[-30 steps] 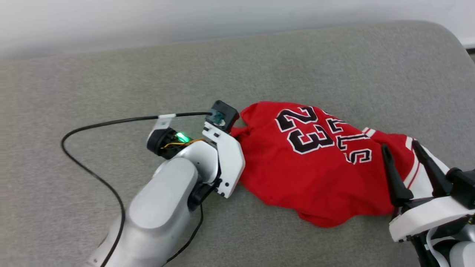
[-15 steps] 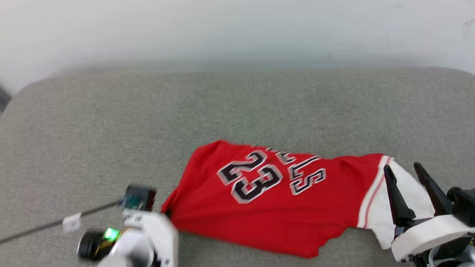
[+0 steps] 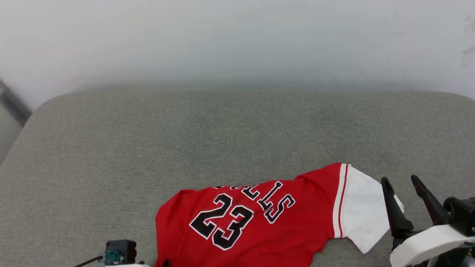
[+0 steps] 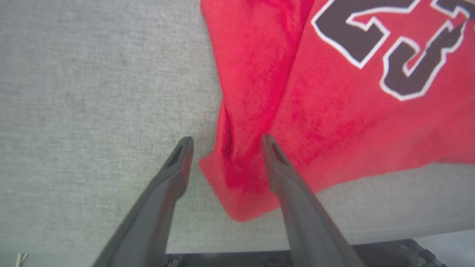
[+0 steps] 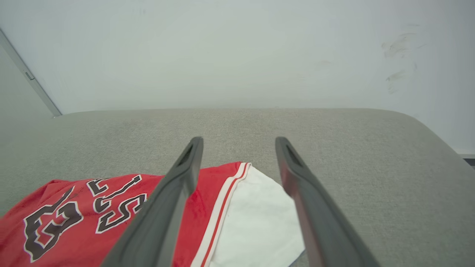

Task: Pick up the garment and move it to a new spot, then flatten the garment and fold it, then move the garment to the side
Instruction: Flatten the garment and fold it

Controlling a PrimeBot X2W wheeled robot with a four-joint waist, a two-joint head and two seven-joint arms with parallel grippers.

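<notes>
The garment (image 3: 297, 226) lies on a grey cushioned surface (image 3: 222, 141) at its near edge, toward the right of the head view; it is a red jersey with the black, white-outlined number 23 (image 3: 222, 222) and lettering facing up, and its body is mostly spread out with some wrinkles; a white short sleeve (image 3: 365, 211) with red-and-white striped trim (image 3: 341, 200) points toward the robot's right side.

The left end effector (image 4: 226, 142) has its fingers spread; in the left wrist view a bunched red corner of the jersey lies between them, with the fabric against the inner face of the finger on that view's right and a gap of grey surface showing beside the other finger; nothing is pinched.

The right end effector (image 3: 402, 183) is also spread wide and holds nothing; in the head view it sits at the lower right, just beside the white sleeve; in the right wrist view its fingers (image 5: 174, 200) stand above the sleeve and trim.

A pale wall (image 3: 237, 44) rises behind the surface.
</notes>
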